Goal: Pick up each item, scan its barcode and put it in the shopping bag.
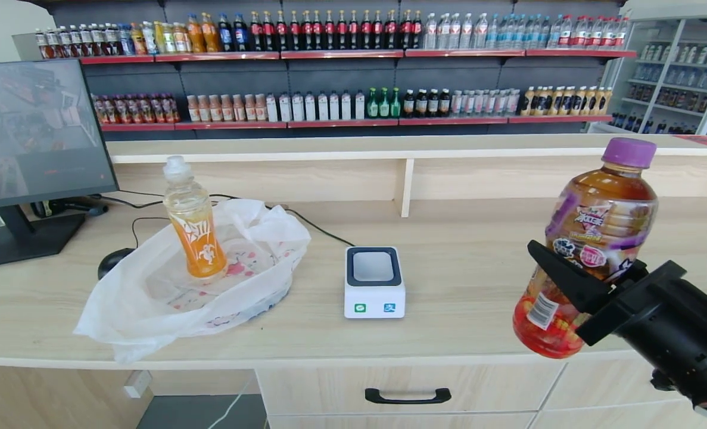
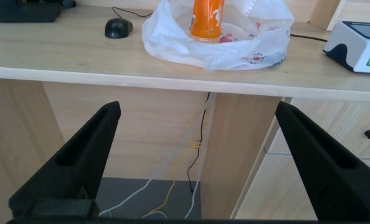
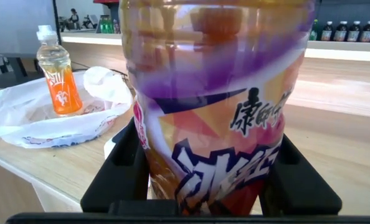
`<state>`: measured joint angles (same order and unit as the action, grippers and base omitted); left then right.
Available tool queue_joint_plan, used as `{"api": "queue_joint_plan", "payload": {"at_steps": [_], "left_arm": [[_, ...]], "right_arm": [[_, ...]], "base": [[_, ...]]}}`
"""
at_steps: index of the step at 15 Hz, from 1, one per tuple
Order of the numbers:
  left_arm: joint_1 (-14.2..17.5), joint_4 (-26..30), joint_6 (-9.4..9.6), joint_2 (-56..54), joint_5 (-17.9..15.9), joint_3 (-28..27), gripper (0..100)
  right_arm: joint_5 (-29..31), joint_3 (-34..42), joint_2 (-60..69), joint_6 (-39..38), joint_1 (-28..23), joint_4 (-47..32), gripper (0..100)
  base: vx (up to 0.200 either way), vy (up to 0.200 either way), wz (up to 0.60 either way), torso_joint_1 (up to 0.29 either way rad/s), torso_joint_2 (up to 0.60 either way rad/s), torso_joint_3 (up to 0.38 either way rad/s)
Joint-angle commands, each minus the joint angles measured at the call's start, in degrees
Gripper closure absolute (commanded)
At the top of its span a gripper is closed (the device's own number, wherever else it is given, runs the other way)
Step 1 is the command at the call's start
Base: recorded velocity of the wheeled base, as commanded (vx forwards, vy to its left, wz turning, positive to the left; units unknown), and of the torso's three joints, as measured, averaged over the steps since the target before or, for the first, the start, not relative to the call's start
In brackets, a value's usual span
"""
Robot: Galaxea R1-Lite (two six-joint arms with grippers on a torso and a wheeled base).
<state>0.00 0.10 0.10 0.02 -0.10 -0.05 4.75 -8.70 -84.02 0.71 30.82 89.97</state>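
Note:
A tea bottle with a purple cap (image 1: 591, 244) hangs upright above the counter's right front edge, with my right gripper (image 1: 573, 286) shut on its lower half. Up close, the same bottle (image 3: 213, 106) sits between the black fingers (image 3: 119, 168). An orange drink bottle (image 1: 192, 223) with a white cap stands upright inside the white shopping bag (image 1: 150, 298) at the counter's left. The white barcode scanner (image 1: 374, 282) sits mid-counter, between bag and held bottle. My left gripper (image 2: 197, 162) hangs open and holds nothing, below the counter edge in front of the bag (image 2: 235, 37).
A monitor (image 1: 31, 131) stands at the far left with a black mouse (image 1: 112, 262) and cables beside the bag. A raised ledge (image 1: 413, 149) backs the counter; shelves of bottles stand behind. A drawer handle (image 1: 408, 395) is below the scanner.

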Motion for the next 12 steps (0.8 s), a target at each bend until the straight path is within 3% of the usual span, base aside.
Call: {"api": "queue_joint_plan", "payload": {"at_steps": [1, 2, 5, 11, 12], "left_arm": [[0.0, 0.0, -0.01, 0.0, 0.0, 0.0, 0], [0.0, 0.0, -0.01, 0.0, 0.0, 0.0, 0], [0.0, 0.0, -0.01, 0.0, 0.0, 0.0, 0], [0.0, 0.0, -0.01, 0.0, 0.0, 0.0, 0], [0.0, 0.0, -0.01, 0.0, 0.0, 0.0, 0]], "right_arm": [[0.1, 0.2, 0.6, 0.0, 0.0, 0.0, 100], [0.1, 0.3, 0.6, 0.1, 0.0, 0.0, 100], [0.1, 0.8, 1.8, -0.2, 0.1, 0.0, 100], [0.1, 1.8, 2.5, -0.2, 0.1, 0.0, 100], [0.1, 1.9, 2.9, -0.3, 0.1, 0.0, 100]], "base": [[0.0, 0.0, 0.0, 0.0, 0.0, 0.0], [0.0, 0.0, 0.0, 0.0, 0.0, 0.0], [-0.2, 0.0, 0.0, 0.01, 0.0, -0.001], [0.0, 0.0, 0.0, 0.0, 0.0, 0.0], [0.0, 0.2, 0.0, 0.012, 0.0, 0.002]]}}
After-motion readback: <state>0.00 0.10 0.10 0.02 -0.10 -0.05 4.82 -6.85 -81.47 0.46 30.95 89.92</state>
